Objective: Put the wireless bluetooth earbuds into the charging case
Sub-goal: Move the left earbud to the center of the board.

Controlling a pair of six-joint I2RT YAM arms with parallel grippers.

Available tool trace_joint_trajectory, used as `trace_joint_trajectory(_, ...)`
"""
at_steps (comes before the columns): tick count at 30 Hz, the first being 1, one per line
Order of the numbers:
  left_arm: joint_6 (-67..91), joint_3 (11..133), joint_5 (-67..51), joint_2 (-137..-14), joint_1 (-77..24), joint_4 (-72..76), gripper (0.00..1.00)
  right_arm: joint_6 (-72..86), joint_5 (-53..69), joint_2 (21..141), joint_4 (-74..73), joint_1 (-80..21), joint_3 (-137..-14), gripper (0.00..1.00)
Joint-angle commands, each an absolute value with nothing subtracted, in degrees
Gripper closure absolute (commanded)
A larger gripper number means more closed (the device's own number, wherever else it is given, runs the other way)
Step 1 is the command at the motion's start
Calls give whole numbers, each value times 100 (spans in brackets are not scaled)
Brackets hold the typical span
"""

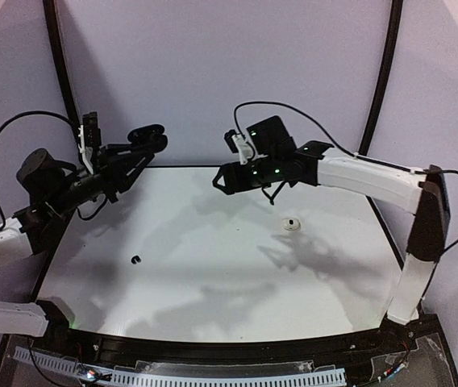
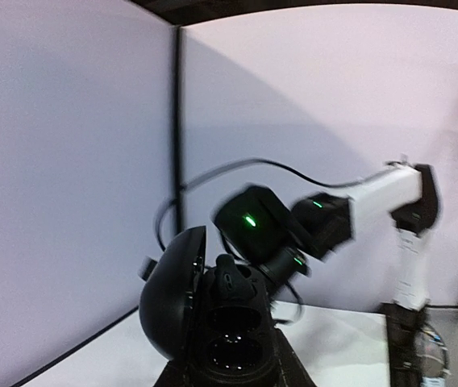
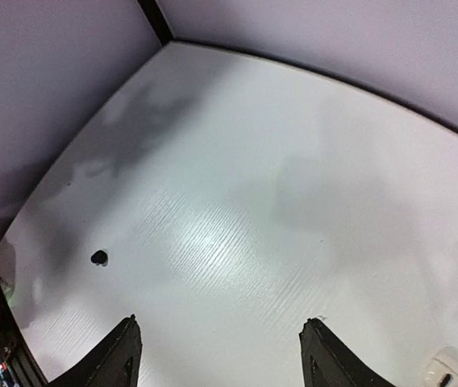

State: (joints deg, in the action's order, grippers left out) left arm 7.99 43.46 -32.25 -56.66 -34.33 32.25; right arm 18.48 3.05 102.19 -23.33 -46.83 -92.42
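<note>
My left gripper (image 1: 132, 149) is raised at the back left, shut on the black charging case (image 1: 148, 135). In the left wrist view the case (image 2: 233, 339) has its lid (image 2: 168, 298) swung open to the left. A black earbud (image 2: 227, 278) stands at the far end of its body, above dark wells. My right gripper (image 1: 223, 179) hovers right of the case, apart from it; its wrist shows blurred behind the case (image 2: 253, 226). The right gripper (image 3: 221, 326) is open with nothing between its fingers. Another black earbud (image 1: 136, 260) (image 3: 99, 258) lies on the table.
A small white piece with a dark spot (image 1: 291, 225) (image 3: 444, 371) lies on the white table (image 1: 213, 298), right of centre. Purple walls close in the back and sides. Cables loop off both arms.
</note>
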Motion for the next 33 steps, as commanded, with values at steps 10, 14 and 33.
trace_joint_trajectory(10,200,3918,-1224,-4573,-2642,2221,99,976,201,13657,-2302,-6189,-12412,35)
trace_joint_trajectory(14,230,3808,-1255,-4430,-2622,2195,99,1013,645,14212,-1620,-6298,-12693,42)
trace_joint_trajectory(33,202,3761,-1305,-4368,-2610,2221,99,485,-341,15314,-828,-6898,-12867,55)
